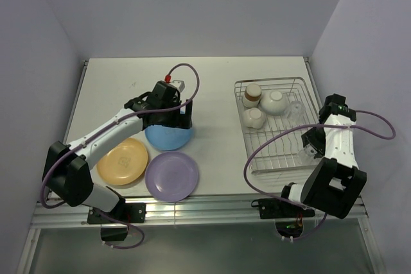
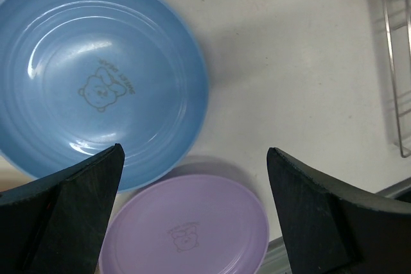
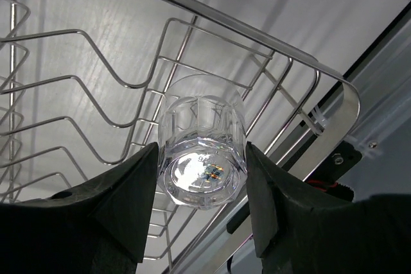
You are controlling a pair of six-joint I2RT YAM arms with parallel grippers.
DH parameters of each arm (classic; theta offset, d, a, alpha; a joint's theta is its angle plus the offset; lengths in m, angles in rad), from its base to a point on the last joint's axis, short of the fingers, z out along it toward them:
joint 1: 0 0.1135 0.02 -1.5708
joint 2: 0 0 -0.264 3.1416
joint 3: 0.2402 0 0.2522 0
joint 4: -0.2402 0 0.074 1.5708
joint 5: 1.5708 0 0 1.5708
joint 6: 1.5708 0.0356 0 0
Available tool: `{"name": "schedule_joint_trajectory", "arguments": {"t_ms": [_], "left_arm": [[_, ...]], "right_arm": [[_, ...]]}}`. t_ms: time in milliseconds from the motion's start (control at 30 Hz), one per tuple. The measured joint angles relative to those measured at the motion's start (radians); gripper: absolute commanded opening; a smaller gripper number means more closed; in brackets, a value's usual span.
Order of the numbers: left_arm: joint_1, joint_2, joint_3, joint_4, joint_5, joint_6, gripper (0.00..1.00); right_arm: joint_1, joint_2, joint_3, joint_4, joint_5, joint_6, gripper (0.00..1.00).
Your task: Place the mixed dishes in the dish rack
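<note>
Clamped with the right claw (image 3: 201, 158) on a clear glass (image 3: 202, 136), low in the centre of the right wrist view, with a dark finger (image 3: 128, 210) against each side of it. Turned base toward the camera, above bent wire bars, close to a curved metal corner at the right of that frame. Seen from overhead, down in the lower right corner of the dish rack (image 1: 276, 142), right of centre in the frame.

Higher up in the same rack, near its top edge: a brown cup (image 1: 252, 94), a white bowl (image 1: 275, 102) to its right, a small bowl (image 1: 252, 118) just below the cup, and a faint second clear glass (image 1: 297, 110) right of the white bowl.

Spread wide at the left claw (image 2: 194, 152), gripping nothing, with black fingers (image 2: 70, 216) in the two lower corners of the left wrist view. Hovering over a blue plate (image 2: 96, 75), filling the upper left of that frame, and a purple plate (image 2: 192, 229) at bottom centre, just beside the blue one.

At lower left in the overhead view, just beside the purple plate: an orange-yellow plate (image 1: 122, 162). All three flat on the white table (image 1: 218, 94), left of the rack and apart from it.
</note>
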Motion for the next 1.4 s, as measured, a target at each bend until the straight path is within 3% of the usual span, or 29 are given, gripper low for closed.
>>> {"name": "schedule_joint_trajectory", "arguments": {"t_ms": [33, 200, 233, 267, 700, 1067, 1400], "left_arm": [[0.0, 0.006, 0.002, -0.001, -0.013, 0.001, 0.99], [0.0, 0.043, 0.002, -0.018, -0.057, 0.001, 0.99], [0.0, 0.05, 0.002, -0.021, -0.063, 0.001, 0.99], [0.0, 0.057, 0.001, -0.021, -0.068, 0.001, 0.99], [0.0, 0.135, 0.0, -0.038, -0.092, 0.0, 0.99], [0.0, 0.204, 0.014, -0.052, -0.119, 0.004, 0.99], [0.0, 0.226, 0.045, -0.058, -0.079, 0.0, 0.99]], "right_arm": [[0.0, 0.0, -0.001, 0.0, -0.008, -0.002, 0.62], [0.011, -0.035, 0.0, -0.001, -0.052, 0.0, 0.73], [0.015, -0.047, 0.0, -0.002, -0.059, 0.001, 0.79], [0.021, -0.06, 0.0, -0.005, -0.069, 0.005, 0.95], [0.084, -0.184, 0.006, -0.062, -0.134, 0.04, 0.96], [0.162, -0.253, 0.15, -0.103, -0.239, 0.072, 0.94], [0.203, -0.254, 0.093, -0.115, -0.261, 0.074, 0.9]]}}
